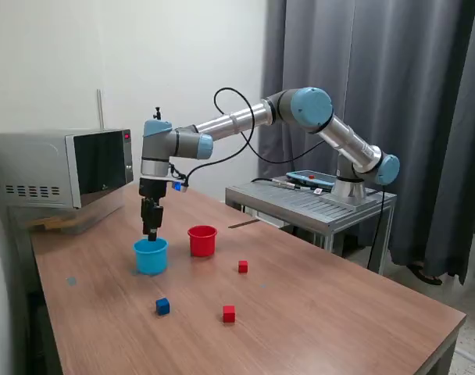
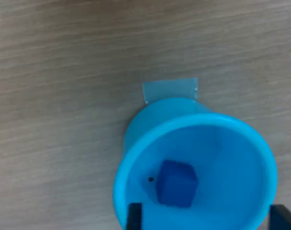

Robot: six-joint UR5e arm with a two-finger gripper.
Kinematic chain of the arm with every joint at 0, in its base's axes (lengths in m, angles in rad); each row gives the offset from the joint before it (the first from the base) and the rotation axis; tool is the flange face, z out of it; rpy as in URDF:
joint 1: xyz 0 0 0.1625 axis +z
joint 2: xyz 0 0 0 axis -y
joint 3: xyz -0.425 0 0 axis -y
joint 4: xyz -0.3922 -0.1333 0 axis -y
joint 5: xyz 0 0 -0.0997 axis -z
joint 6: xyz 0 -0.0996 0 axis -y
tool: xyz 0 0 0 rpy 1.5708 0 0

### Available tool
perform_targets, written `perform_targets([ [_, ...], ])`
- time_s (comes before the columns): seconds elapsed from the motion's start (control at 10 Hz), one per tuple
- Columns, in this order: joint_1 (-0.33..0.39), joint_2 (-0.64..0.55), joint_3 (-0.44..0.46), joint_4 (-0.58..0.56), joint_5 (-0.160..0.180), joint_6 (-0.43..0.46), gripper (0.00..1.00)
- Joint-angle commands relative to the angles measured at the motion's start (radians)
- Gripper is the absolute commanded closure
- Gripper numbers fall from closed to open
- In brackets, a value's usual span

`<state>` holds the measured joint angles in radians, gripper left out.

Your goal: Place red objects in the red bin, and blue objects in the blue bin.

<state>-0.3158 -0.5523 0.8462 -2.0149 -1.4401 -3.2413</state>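
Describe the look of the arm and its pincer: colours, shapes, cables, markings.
The arm is made of silver-grey round tubes joined by bulky joints with light blue caps. A thin black cable loops loosely along it toward the wrist. The pincer is black and narrow, hanging from a black wrist block. In the wrist view its two fingertips appear as dark squared ends. No readable markings show.

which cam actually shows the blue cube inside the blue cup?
Wrist view: it looks straight down into the blue cup, and the blue cube sits on its floor. The exterior view shows only the cup's outer wall; the cube inside is hidden.
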Motion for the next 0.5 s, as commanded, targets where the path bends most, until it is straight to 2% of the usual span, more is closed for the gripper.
perform_targets([
  [0.0,0.001,0.000,-0.006,-0.001,0.000,0.000,0.00],
  [0.4,0.021,-0.001,-0.006,-0.001,-0.006,-0.003,0.00],
])
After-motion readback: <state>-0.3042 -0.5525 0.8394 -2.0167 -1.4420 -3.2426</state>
